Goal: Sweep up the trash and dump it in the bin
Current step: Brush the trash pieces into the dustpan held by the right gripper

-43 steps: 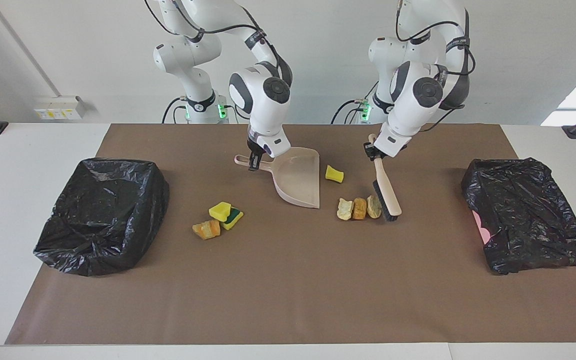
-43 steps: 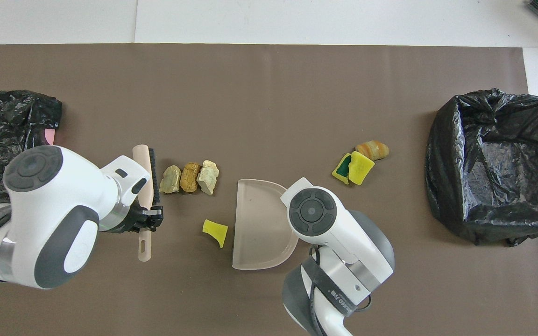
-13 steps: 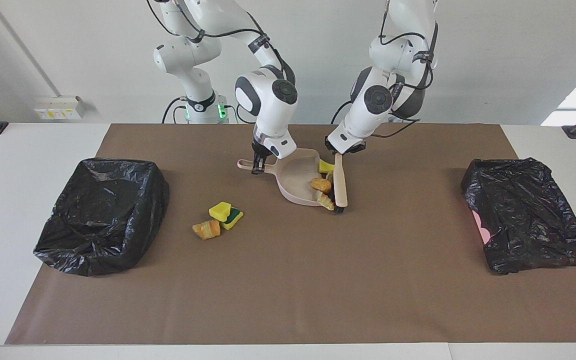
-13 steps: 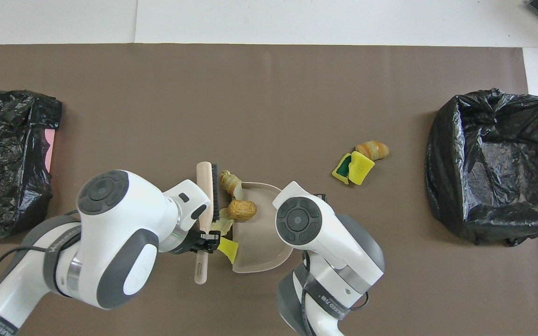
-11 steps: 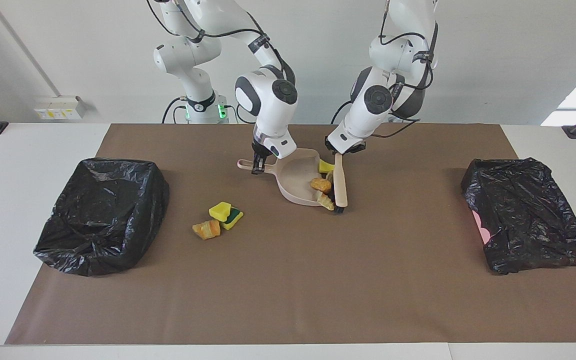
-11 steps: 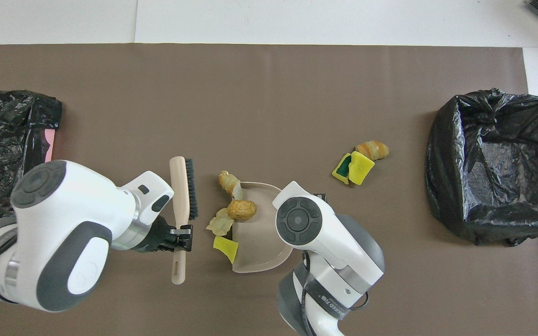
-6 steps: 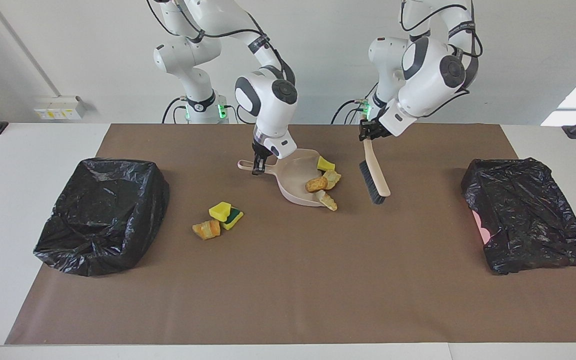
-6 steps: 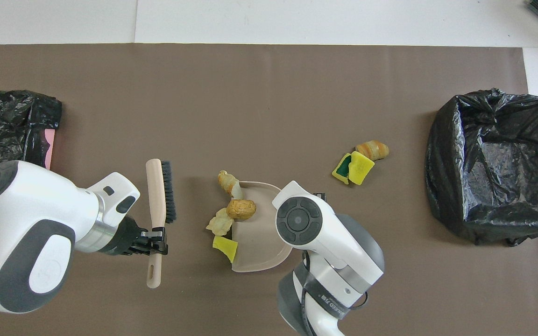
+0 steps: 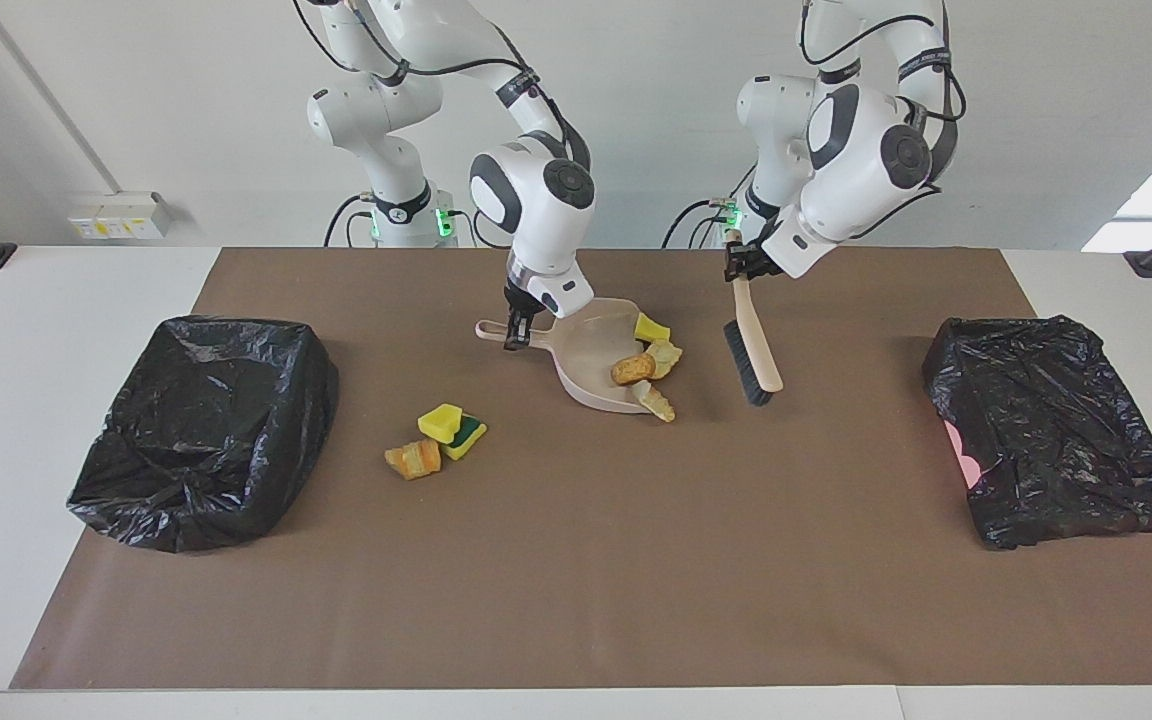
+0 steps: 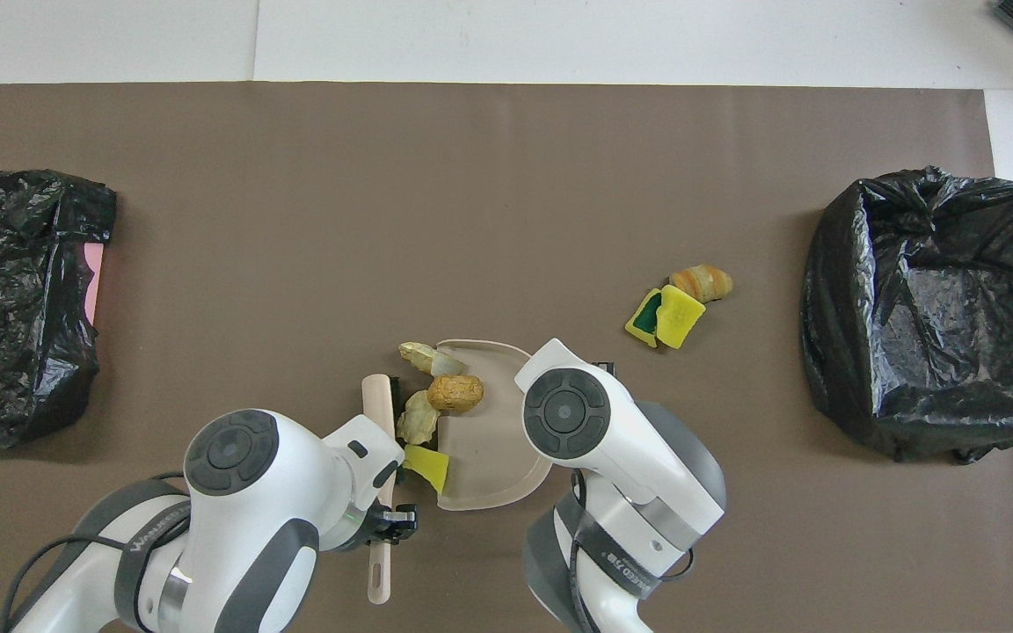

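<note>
1. While the right gripper (image 9: 513, 335) is pinching the dustpan (image 9: 586, 365) by its handle at upper centre of the facing view, it is keeping the pan's mouth turned toward the left arm's end.
2. The left gripper (image 9: 739, 262) is clamping the brush (image 9: 756, 355) by its handle. In the facing view the brush is hanging tilted, apart from the pan. At lower centre of the overhead view its bristles are showing just beside the trash.
3. The trash (image 9: 633, 368) is sitting at the pan's mouth. A brown lump is lying inside the lip, while a yellow sponge piece (image 9: 651, 327) and pale lumps are straddling the edge or lying just outside it.
4. Farther out, a second pile (image 9: 436, 435) is lying on the mat toward the right arm's end.
5. A black-lined bin (image 9: 201, 430) is standing at each end of the table.
6. Risks, as I am judging them:
   - Lifting the pan now would likely be shedding the pieces on the lip.
   - A stroke passing too high would be skipping over them.
   - A hard stroke could be shoving the pan round in its thin-handled grip, or flicking a lump off the mat.
</note>
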Available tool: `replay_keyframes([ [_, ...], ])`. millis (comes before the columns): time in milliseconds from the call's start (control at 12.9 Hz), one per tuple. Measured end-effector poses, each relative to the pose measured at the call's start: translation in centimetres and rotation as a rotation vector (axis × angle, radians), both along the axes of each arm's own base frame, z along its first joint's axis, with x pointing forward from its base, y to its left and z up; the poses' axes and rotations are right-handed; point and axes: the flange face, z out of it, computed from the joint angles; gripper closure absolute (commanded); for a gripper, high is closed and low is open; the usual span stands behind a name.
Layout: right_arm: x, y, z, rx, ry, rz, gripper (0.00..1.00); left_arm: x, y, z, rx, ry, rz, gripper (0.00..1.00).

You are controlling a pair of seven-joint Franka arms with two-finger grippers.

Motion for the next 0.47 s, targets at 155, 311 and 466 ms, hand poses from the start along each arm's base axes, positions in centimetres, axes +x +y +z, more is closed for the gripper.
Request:
replay_keyframes([
  [155, 0.0, 0.0, 0.0, 0.000, 0.000, 0.000, 1.00, -0.6, -1.9, -0.1, -0.007, -0.037, 0.015, 1.00],
  [311, 0.0, 0.0, 0.0, 0.000, 0.000, 0.000, 1.00, -1.4, -3.6, -0.1, -0.022, -0.050, 0.010, 1.00],
  [466, 0.0, 0.0, 0.0, 0.001, 0.000, 0.000, 1.00, -1.7, -4.5, 0.6, -0.032, -0.056, 0.000, 1.00],
])
